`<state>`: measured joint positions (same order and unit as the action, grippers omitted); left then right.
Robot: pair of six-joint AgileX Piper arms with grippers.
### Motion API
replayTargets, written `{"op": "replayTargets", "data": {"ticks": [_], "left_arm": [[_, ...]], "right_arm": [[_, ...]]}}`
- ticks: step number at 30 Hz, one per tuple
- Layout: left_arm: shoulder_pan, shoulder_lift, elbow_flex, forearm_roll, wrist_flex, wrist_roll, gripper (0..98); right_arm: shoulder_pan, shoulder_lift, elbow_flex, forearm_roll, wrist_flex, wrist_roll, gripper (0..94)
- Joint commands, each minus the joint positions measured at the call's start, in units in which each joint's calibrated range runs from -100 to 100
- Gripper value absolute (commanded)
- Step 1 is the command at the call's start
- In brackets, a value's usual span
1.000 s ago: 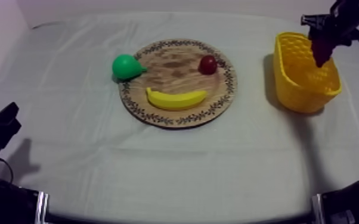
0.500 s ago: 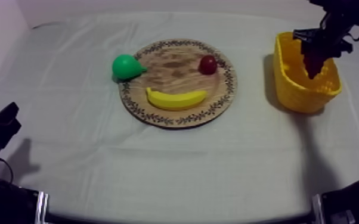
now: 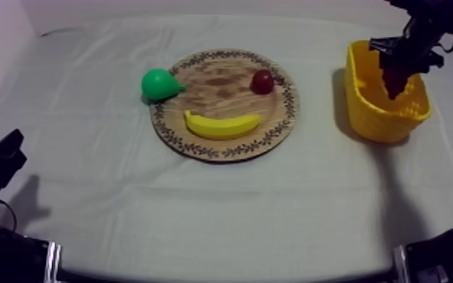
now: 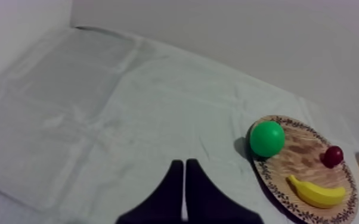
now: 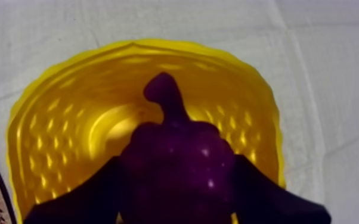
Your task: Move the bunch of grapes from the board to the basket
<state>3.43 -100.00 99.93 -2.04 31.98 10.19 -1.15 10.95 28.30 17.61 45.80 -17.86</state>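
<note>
**Grapes came down over the basket, not let go yet**

Compared with a second back, the right tool [image 3: 404, 54] has come in from the far rim and dropped, so the bunch of grapes [image 3: 393, 81] now hangs in the mouth of the yellow basket [image 3: 366, 105]. Over the last half second it barely shifted, so I'd guess the lowering is about done.

The right wrist view looks straight down past the purple bunch onto the basket floor. Both black fingers are clamped on the grapes' sides. I can't tell whether the bottom of the bunch touches the floor yet.

What that means for the task: the pickup and the carry are done, and only the release is left. It looks pretty centred over the opening, so dropping it here should land it inside. If anything goes wrong, my bet is the grapes sticking to a finger on the way out.

The left tool [image 4: 183, 190] is parked low at about 8 o'clock from the wooden board [image 3: 222, 92], fingers pressed together on nothing.

Head count on the bench:
- one board, with the basket off at its 3 o'clock
- one banana [image 3: 223, 125] at the board's 6 o'clock
- one small red fruit [image 3: 262, 81] at about 1 o'clock
- one green pear [image 3: 159, 83] on the rim at about 10 o'clock
- one bunch of grapes
- two tools
</note>
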Motion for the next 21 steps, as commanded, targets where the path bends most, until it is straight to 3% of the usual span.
{"op": "replayTargets", "data": {"ticks": [1,5,10,17,21], "left_arm": [[0.01,0.0,-0.04,0.02,0.03,0.0,0.1],[0.01,0.0,-0.04,0.02,0.03,-0.01,0.1],[0.01,0.0,-0.04,0.02,0.03,-0.01,0.1],[0.01,0.0,-0.04,0.02,0.03,-0.01,0.1],[0.01,0.0,-0.04,0.02,0.03,-0.01,0.1]], "right_arm": [[-0.03,-0.27,0.52,0.61,-0.81,-0.37,55.4],[-0.01,-0.77,1.13,0.57,-1.77,0.6,76.2],[0.0,-1.66,1.83,0.29,-2.19,1.27,86.6],[0.12,-3.31,3.13,0.35,-2.38,1.3,87.2],[0.14,-4.77,4.42,0.63,-2.41,0.86,76.4]]}}
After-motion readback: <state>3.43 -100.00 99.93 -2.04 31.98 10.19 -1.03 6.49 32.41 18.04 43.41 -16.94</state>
